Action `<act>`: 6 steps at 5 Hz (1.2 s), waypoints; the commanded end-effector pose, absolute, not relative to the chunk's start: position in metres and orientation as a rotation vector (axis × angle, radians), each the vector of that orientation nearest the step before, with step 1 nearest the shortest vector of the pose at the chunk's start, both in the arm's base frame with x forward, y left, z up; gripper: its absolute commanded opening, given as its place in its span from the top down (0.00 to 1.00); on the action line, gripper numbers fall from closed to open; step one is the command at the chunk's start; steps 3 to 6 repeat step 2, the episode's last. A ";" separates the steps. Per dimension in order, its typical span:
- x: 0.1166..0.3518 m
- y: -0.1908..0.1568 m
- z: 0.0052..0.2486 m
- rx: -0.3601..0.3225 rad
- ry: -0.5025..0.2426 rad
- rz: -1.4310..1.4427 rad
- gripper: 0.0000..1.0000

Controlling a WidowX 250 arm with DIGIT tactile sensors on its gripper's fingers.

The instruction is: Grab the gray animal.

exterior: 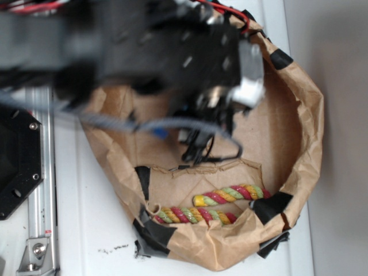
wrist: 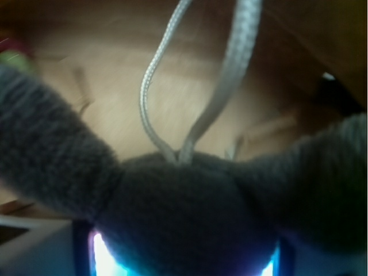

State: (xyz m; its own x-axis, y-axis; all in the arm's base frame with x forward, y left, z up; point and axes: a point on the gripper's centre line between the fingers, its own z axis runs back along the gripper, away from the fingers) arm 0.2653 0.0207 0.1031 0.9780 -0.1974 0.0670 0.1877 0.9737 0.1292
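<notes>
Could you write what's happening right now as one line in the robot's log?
phase: grasping | gripper: state unclear, over paper bag | gray animal: fills wrist view | rope: in bag

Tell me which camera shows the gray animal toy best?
The wrist view. The gray animal fills the lower picture, close up, with fuzzy gray parts spreading left and right and its string loop on top. In the exterior view the arm hides it; only the paper bag and the rope show.

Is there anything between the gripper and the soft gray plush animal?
No. In the wrist view the gray plush animal fills the frame right against the camera, its white string loop hanging; no gap shows.
</notes>
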 end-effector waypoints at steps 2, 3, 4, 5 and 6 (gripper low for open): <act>0.262 0.006 0.155 0.130 0.123 0.256 1.00; 0.262 0.006 0.155 0.130 0.123 0.256 1.00; 0.262 0.006 0.155 0.130 0.123 0.256 1.00; 0.262 0.006 0.155 0.130 0.123 0.256 1.00; 0.262 0.006 0.155 0.130 0.123 0.256 1.00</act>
